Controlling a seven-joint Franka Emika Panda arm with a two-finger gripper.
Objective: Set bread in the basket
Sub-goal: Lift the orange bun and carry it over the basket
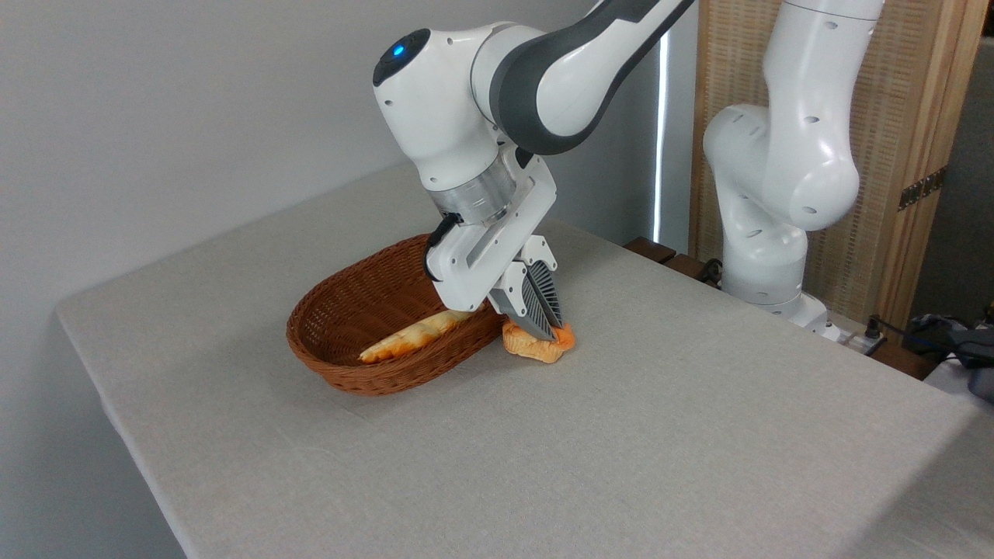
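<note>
The bread (530, 348), a small orange-golden bun, lies on the grey table just off the basket's right end, touching or nearly touching its wall. My gripper (550, 332) comes down on it from above and slightly left. Its two ribbed fingers (538, 301) meet at the bun's top and hide part of it, so the gripper looks shut on the bread. The bun sits tilted, with its paler side showing low at the front. The oval reddish-brown wicker basket (365, 379) stands left of the bun with low sides.
A long pale-yellow loaf (411, 336) lies inside the basket along its near wall. The arm's white base (765, 256) stands at the table's back right, with cables and dark items beside it. The table's left edge (116, 419) drops off well left of the basket.
</note>
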